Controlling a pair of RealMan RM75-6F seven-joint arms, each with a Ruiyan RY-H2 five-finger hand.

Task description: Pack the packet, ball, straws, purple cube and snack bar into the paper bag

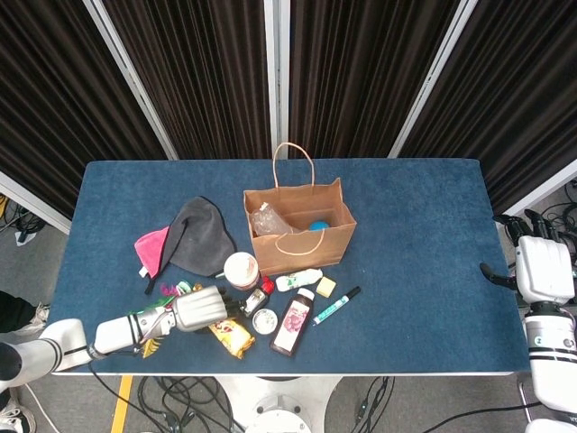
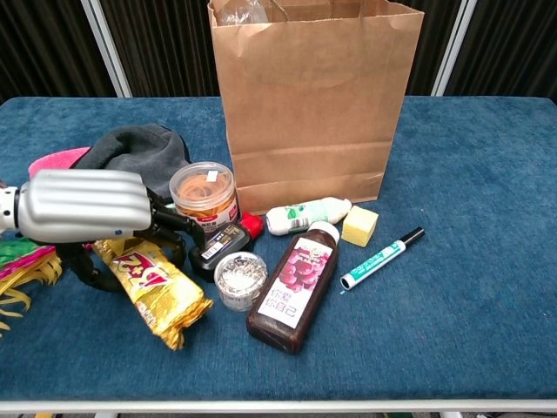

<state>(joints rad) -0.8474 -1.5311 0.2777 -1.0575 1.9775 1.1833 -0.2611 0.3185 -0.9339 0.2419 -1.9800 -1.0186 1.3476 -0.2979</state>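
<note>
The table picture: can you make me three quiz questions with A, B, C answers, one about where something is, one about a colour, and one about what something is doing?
1. Where does the marker pen lie?
A. inside the bag
B. on the table, right of the juice bottle
C. on the grey cap

2. What colour is the ball in the paper bag?
A. blue
B. red
C. yellow

3. How is the paper bag?
A. lying flat
B. folded shut
C. standing upright, open on top

Answers: 1 B, the pen rests on the blue cloth beside the bottle. 2 A, the head view shows a blue ball inside. 3 C, both views show it upright and open.
</note>
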